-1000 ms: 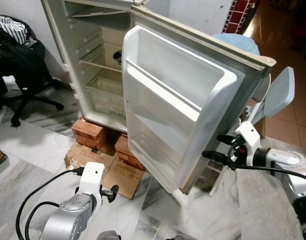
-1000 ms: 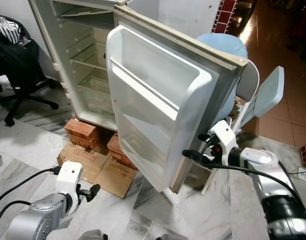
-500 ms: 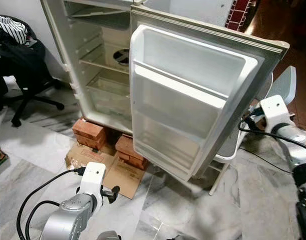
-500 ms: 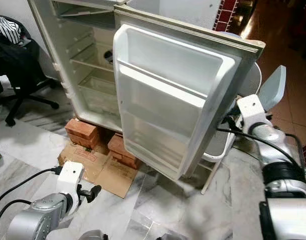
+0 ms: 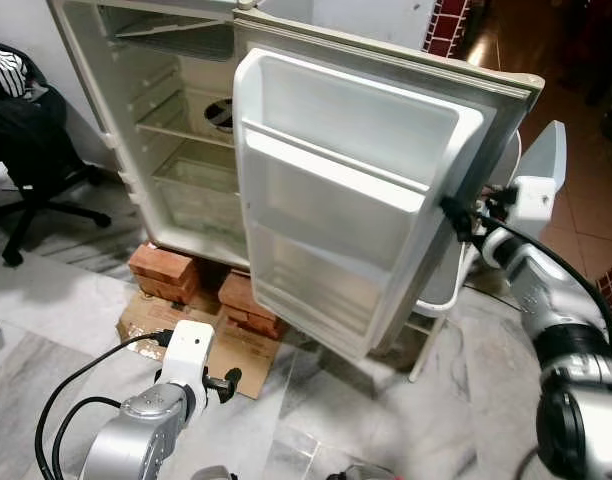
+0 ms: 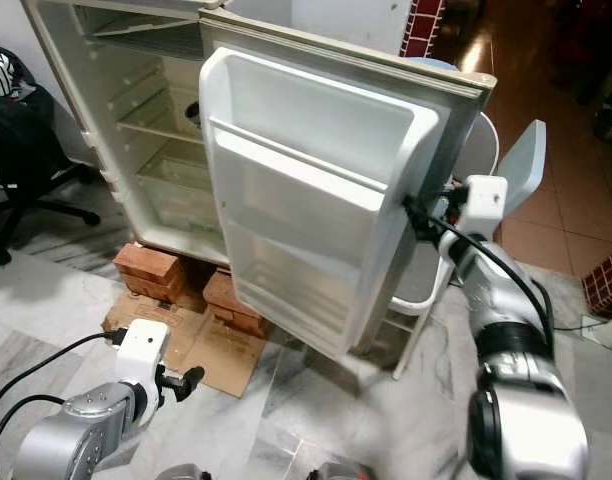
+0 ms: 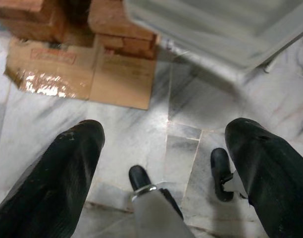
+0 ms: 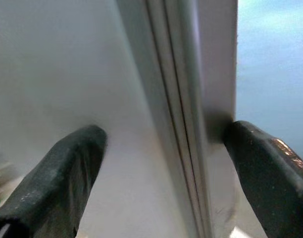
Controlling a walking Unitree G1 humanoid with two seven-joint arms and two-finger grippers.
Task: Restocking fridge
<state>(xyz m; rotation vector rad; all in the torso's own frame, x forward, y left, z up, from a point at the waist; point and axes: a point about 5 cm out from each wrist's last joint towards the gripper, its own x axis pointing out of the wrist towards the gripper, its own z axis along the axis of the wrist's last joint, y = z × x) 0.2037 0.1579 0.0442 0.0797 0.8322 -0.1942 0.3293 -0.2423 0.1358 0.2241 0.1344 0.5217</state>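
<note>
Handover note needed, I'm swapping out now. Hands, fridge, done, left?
Right hand: at the free edge of the fridge door, one finger on each side of the edge, spread, not clamped.
Left hand: low over the marble floor, open, holding nothing.
Fridge: stands on bricks and flattened cardboard; door is wide open. Door bins and shelves look bare, apart from a dark round thing at the back of one shelf.
Done: door opened.
Left: no groceries in sight, so everything still has to be fetched and loaded, then the door shut.
</note>
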